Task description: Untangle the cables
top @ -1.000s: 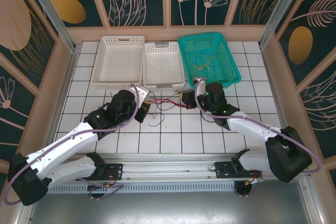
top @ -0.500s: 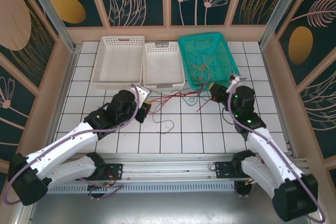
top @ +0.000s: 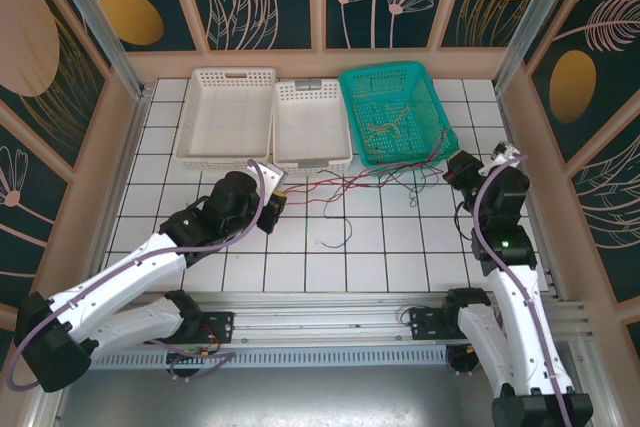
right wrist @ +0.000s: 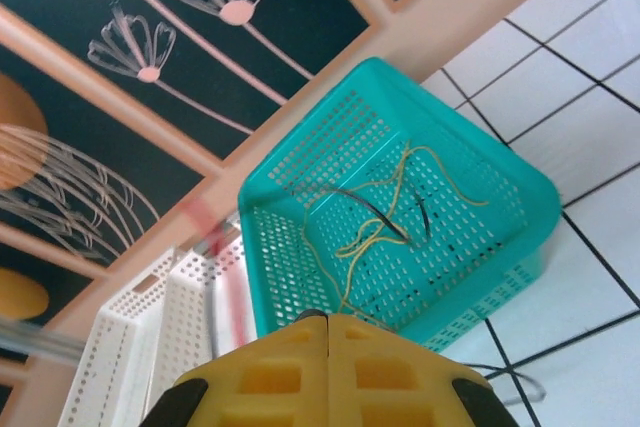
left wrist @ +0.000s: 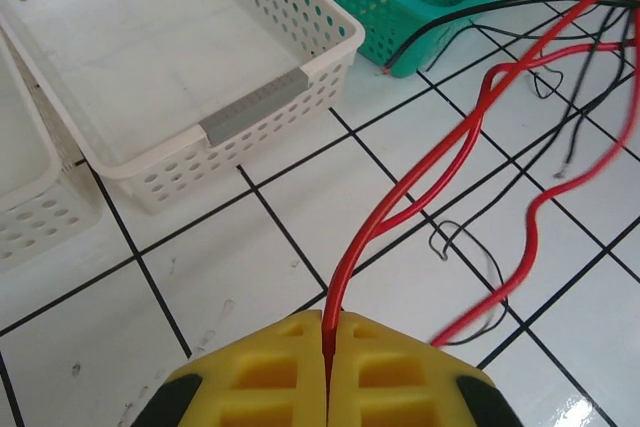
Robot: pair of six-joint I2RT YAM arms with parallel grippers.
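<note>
Thin red cables (top: 350, 179) and black cables (top: 335, 232) stretch across the white tiles between my two grippers. My left gripper (top: 275, 202) sits in front of the white baskets, and its yellow fingers (left wrist: 385, 367) are shut on a red cable (left wrist: 440, 162). A black cable (left wrist: 470, 247) curls on the tiles beyond it. My right gripper (top: 452, 169) is at the right, beside the teal basket, and it is shut with red and black strands running up to it. Its tip (right wrist: 325, 319) pinches a dark strand. Yellow-olive cables (right wrist: 385, 222) lie inside the teal basket (right wrist: 280, 247).
Two empty white baskets (top: 228, 75) (top: 312, 163) stand at the back left, next to the teal basket (top: 385, 69). In the left wrist view the nearer white basket (left wrist: 250, 112) is just beyond the fingers. Patterned walls close in the table on three sides.
My right arm has swung from the table's middle to the right side, drawing the red and black cables out into a long span. The left gripper has stayed put, still pinching red cable.
</note>
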